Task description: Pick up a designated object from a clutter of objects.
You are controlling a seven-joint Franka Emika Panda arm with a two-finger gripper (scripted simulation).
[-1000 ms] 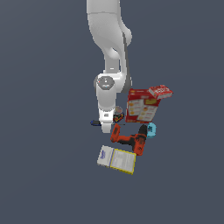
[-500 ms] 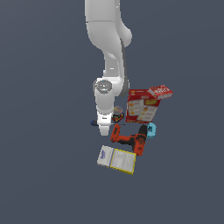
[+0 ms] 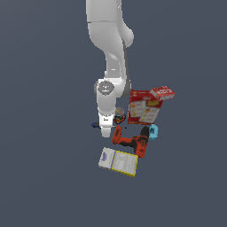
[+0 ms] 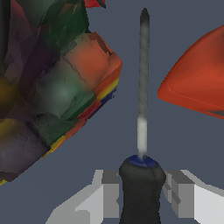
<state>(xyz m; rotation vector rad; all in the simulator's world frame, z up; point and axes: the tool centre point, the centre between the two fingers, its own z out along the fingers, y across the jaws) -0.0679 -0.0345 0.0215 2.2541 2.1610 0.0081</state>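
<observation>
Now | screwdriver (image 4: 141,188) handle between tool (image 4: 142,192) fingers (touching both) | tool clamped on it

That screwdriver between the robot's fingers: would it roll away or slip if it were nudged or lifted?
Probably prone to rolling: the screwdriver has a rounded handle and thin round shaft. It looks stiff, so it should lift without bending. With the fingers on the handle end, the long shaft might tilt it in the gripper.
</observation>
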